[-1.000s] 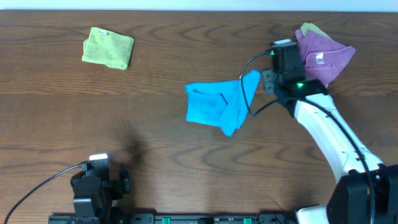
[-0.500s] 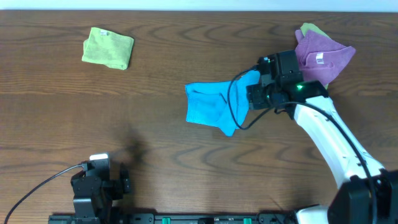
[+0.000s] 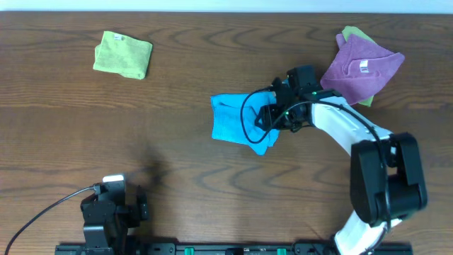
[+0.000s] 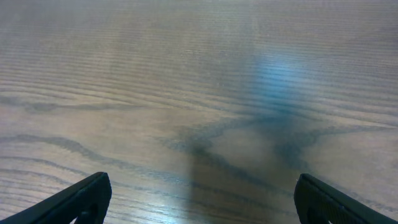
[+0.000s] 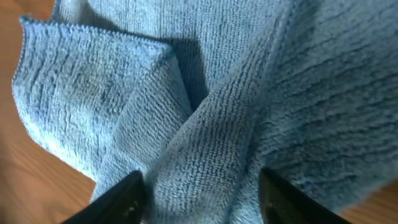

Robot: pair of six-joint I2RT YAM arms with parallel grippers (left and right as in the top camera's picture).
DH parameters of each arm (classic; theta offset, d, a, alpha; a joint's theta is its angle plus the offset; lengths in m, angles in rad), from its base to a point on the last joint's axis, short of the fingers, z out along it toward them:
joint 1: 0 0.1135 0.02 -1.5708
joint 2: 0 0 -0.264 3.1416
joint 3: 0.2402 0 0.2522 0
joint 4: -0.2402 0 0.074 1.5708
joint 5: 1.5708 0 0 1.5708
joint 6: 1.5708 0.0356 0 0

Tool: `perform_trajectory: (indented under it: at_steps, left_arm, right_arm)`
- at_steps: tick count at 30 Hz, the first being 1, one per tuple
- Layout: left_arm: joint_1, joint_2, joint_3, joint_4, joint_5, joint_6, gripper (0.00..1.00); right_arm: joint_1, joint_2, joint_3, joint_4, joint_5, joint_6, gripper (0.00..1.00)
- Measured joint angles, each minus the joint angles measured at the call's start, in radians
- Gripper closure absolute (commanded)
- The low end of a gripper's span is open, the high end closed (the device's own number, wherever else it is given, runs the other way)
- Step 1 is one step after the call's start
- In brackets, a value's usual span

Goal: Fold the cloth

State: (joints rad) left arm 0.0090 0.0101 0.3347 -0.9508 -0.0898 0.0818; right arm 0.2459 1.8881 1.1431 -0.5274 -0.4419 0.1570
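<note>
The bright blue cloth lies crumpled at the table's middle, with its right part still lying on the table. My right gripper is over the cloth's right side. In the right wrist view its fingers sit on both sides of a thick ridge of blue cloth and are closing on it. The cloth's white tag is hidden. My left gripper is open and empty above bare wood, parked at the front left, far from the cloth.
A purple cloth lies at the back right, on top of a green cloth. A light green folded cloth lies at the back left. The right arm reaches across from the right.
My right gripper has moved left and a little toward the front, coming down over the blue cloth's right part. The left arm has not moved.
</note>
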Motion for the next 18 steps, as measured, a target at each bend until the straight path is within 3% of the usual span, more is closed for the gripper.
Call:
perform_trajectory:
  at_steps: [3,8,18]
  left_arm:
    - [0.000,0.000,-0.001,0.006,0.000,0.005,0.05]
    - [0.000,0.000,-0.004,0.043,0.020,0.006,0.05]
    - [0.000,0.000,-0.008,0.089,0.203,-0.022,0.05]
  right_arm:
    - [0.000,0.010,0.000,0.009,-0.017,0.014,0.61]
    - [0.000,0.011,0.000,0.011,-0.035,0.025,0.99]
    - [-0.037,-0.066,-0.001,-0.169,0.002,0.030,0.99]
